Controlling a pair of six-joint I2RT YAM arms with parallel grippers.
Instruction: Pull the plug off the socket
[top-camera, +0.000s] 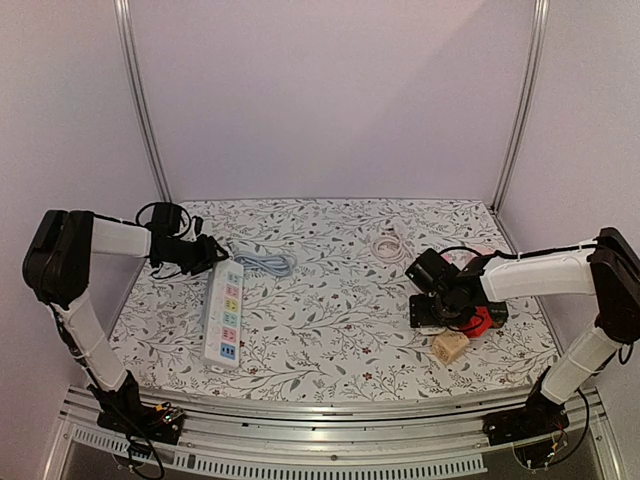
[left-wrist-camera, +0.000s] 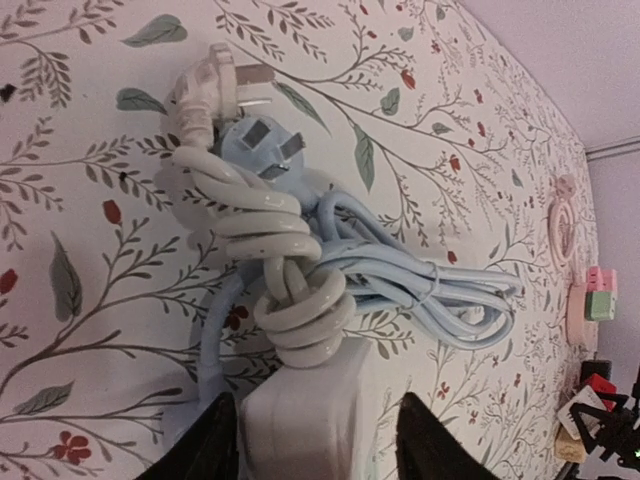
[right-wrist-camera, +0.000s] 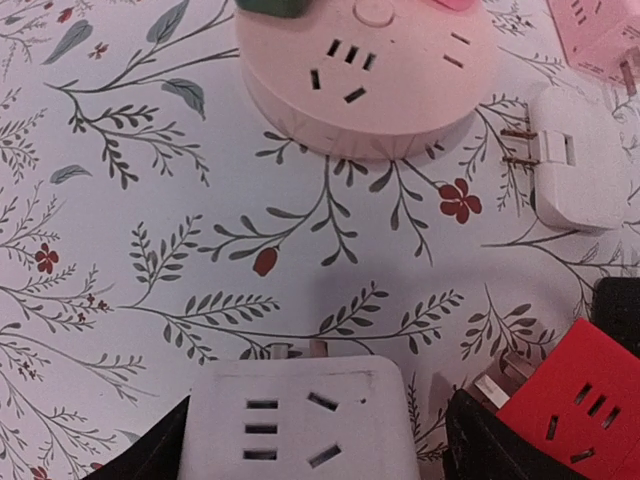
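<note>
- A flat surface (top-camera: 330, 335) with a printed pattern of grey leaves and small red flowers carries everything; two black-and-white arms reach in from the near edge.
- A long white plastic power strip (top-camera: 224, 318) lies on the left. It is a slim bar with a row of pastel-coloured sockets. Its long axis runs from near to far, with the far end leaning slightly right.
- The left gripper (left-wrist-camera: 318, 445) is at the strip's far end. Its jaws stand apart with the strip's rounded white end between them; whether they press on it cannot be told.
- Just beyond that end, a thick, smooth white cable (left-wrist-camera: 285, 260) is wound into a knot-like coil.
- The white plug (left-wrist-camera: 205, 85) lies flat on the surface past the coil. Its bare metal prongs point right in the left wrist view.
- A light blue plug (left-wrist-camera: 262, 148) lies touching the white one, prongs angled up and right. Its thin blue cord (left-wrist-camera: 440, 290) is bundled in loops beside the coil.
- The right gripper (right-wrist-camera: 315, 450) is well apart, on the right side. Its jaws are spread around a white cube adapter (right-wrist-camera: 300, 420) with slot holes on top, and a sliver of surface shows beside one finger.
- Near it are a round pink socket hub (right-wrist-camera: 365, 75), a flat white adapter (right-wrist-camera: 585, 160) with prongs pointing left, and a glossy red cube adapter (right-wrist-camera: 570, 405).
</note>
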